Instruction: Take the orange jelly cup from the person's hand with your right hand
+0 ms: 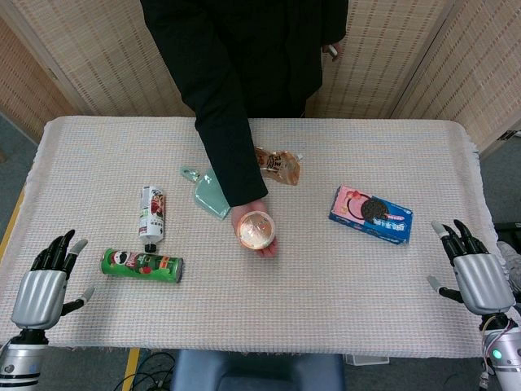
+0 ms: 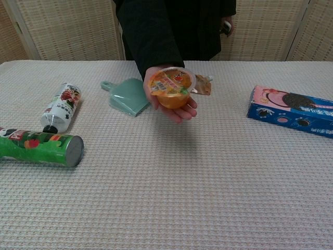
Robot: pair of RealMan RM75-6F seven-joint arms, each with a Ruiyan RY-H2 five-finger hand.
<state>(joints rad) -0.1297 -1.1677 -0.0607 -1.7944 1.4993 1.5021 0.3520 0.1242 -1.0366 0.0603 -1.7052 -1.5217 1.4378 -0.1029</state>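
- A table [image 1: 326, 269] covered in a pale woven cloth is seen from above and from chest height, with a person in black standing at its far side.
- The person's hand [image 2: 174, 107] is held out palm up over the middle of the table, and the jelly cup [image 2: 171, 89] is resting on it, foil lid upward, orange jelly visible through the clear wall.
- The right hand [image 1: 480, 277] is shown at the near right edge of the table, fingers spread and nothing held; it is well apart from the cup.
- The left hand [image 1: 45, 285] is shown at the near left edge, fingers likewise apart and empty.
- Neither robot hand is visible in the chest view.
- The step in hand is judged to be the very start: the cup is offered, and the reach is not yet begun.
- The next move is judged to call for the right hand to be carried inward and forward to the cup, fingers kept apart, then closed around the cup's side above the palm.
- A cookie box [image 1: 371, 215] lies between the right hand and the cup, so it should be passed over, not brushed.
- A chips can [image 1: 142, 265], a bottle [image 1: 151, 217], a dustpan [image 1: 208, 192] and a snack pouch [image 1: 278, 165] lie left of and behind the cup, off that path.
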